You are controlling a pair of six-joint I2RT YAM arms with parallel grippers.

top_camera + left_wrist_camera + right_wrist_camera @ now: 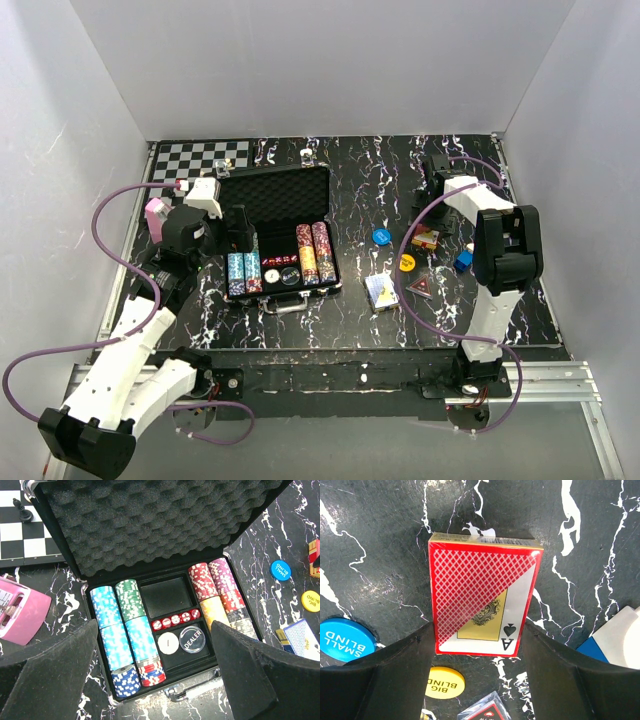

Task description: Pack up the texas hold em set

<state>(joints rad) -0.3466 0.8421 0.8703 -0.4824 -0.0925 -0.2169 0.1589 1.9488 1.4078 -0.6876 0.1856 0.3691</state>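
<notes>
The black briefcase (272,184) lies open at centre left, its foam lid (150,525) raised. Chip rows (120,630), red dice and a DEALER button (193,639) fill its tray. My left gripper (240,232) hovers over the case's near side, open and empty (154,625). A red card deck (482,595) lies on the table at the right (425,238). My right gripper (477,630) straddles the deck's near end, its fingers (405,665) close against both sides, still open (430,222). A blue card deck (381,291) lies nearer the front.
A blue SMALL BLIND button (381,237) and a yellow BIG BLIND button (407,262) lie loose left of the red deck. A small clear box with red print (420,288) and a blue cube (463,260) sit nearby. A chessboard (200,158) and a pink object (20,612) are at the left.
</notes>
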